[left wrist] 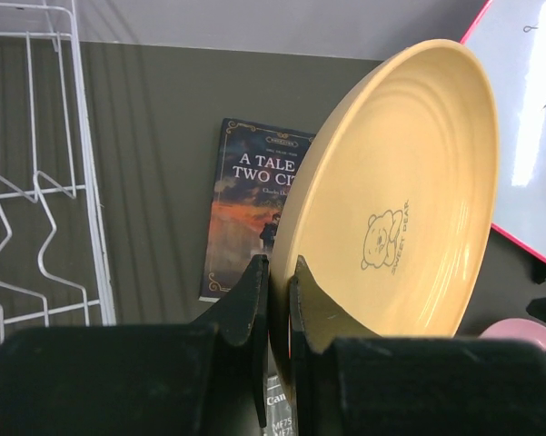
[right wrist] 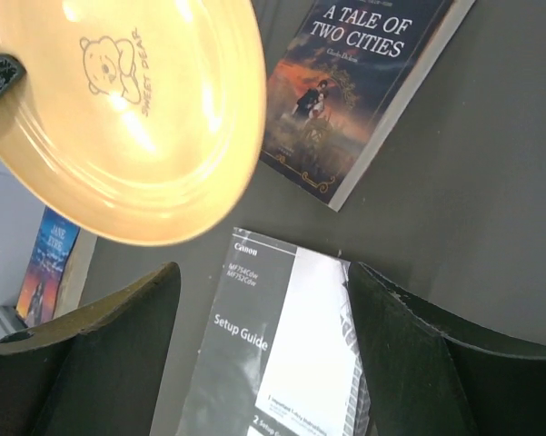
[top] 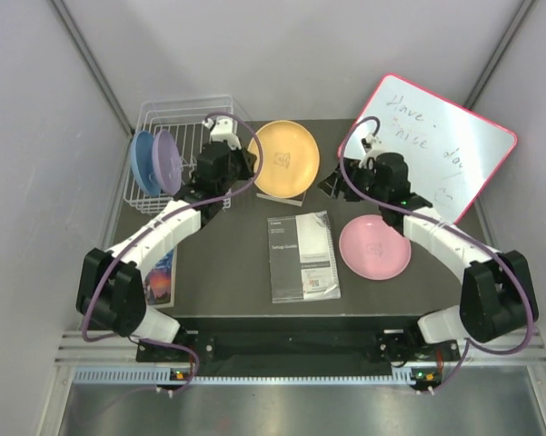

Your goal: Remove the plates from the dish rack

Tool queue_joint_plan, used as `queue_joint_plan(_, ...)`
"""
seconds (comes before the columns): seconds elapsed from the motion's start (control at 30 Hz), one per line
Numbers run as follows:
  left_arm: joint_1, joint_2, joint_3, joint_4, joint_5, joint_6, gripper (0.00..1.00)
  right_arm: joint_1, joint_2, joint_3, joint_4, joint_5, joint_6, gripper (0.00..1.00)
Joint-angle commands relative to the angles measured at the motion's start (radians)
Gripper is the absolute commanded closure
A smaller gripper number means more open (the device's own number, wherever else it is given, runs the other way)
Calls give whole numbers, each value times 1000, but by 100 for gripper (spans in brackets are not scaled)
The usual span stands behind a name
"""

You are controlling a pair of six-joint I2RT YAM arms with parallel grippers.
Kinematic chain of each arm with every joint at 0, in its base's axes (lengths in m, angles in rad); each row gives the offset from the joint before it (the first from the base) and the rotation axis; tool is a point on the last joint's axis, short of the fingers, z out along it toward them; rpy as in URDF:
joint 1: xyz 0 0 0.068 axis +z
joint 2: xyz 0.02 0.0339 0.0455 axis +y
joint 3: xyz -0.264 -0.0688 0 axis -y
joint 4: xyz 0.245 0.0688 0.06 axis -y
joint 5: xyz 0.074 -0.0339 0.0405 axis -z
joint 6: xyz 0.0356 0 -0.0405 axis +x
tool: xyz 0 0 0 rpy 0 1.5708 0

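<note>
Four plates [top: 287,157] [top: 374,247] [top: 168,161] [top: 143,163], rack [top: 177,113], perhaps two books [left wrist: 254,209] [top: 159,277]

This looks like a robotics laboratory, not a home. The left arm [top: 154,236] and the right arm [top: 445,241] are bolted to a metal rail [top: 282,374] at the edge of a dark table [top: 382,295], closed in by plain grey walls [top: 282,54]. Loose household things lie there: a dish rack [top: 177,118], an orange plate [top: 286,156], a novel [left wrist: 254,209], a setup guide [top: 302,256] and a whiteboard [top: 445,145].
</note>
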Motion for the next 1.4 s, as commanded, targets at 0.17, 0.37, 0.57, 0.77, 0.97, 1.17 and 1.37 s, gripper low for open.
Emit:
queue_joint_plan(0.17,-23,-19,-16,40,77,-42,100,40,130,131,80,10,-19,26)
queue_joint_plan(0.37,-28,-73,-70,28,114,-56,100,40,206,175,94,7,-27,34)
queue_joint_plan(0.57,-28,-93,-94,28,103,-53,100,40,213,149,103,11,-22,100)
queue_joint_plan(0.77,-28,-85,-84,40,93,-18,80,34,72,59,6,163,-73,100)
queue_joint_plan(0.97,-28,-94,-79,22,22,21,9,-27,-95,5,-182,295,-76,100)
queue_joint_plan(1.17,-28,-135,-88,26,-139,133,7,-196,-267,-90,-444,349,-34,100)
queue_joint_plan(1.37,-28,-188,-113,58,-285,219,8,-260,-410,-182,-630,401,16,100)
